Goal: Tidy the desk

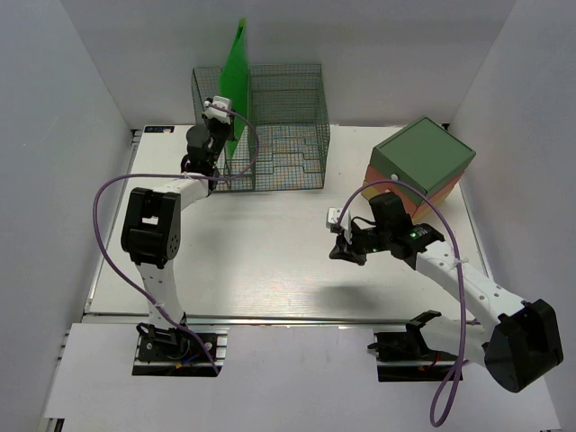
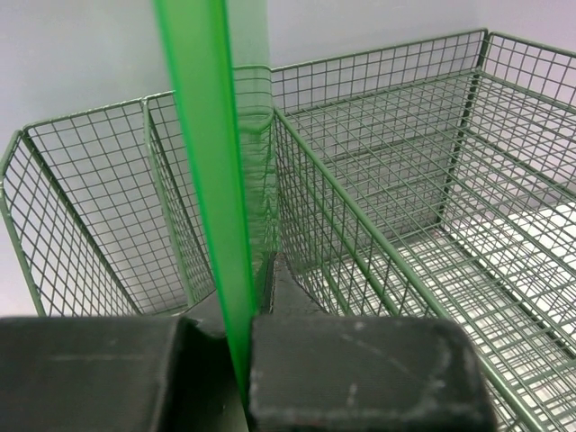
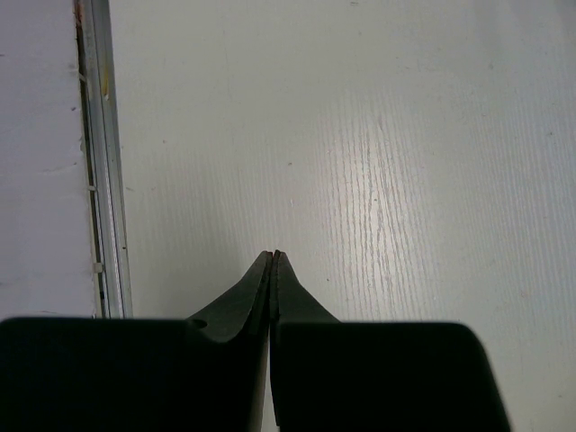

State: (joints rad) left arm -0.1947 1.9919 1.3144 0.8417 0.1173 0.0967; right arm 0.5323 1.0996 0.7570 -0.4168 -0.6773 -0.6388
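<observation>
The white desk (image 1: 270, 261), edged with aluminium rails (image 3: 106, 162), carried a green wire-mesh rack (image 1: 288, 126) at its far edge, left of centre. A green-topped box (image 1: 423, 160) with orange sides sat in the far right corner, apart from the rack.

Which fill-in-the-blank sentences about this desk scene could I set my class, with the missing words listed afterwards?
1. The left gripper is shut on a thin ____ sheet.
2. The right gripper, over the desk, holds ____.
3. The rack in front of the left gripper is made of wire ____.
Missing words: green; nothing; mesh.
</observation>
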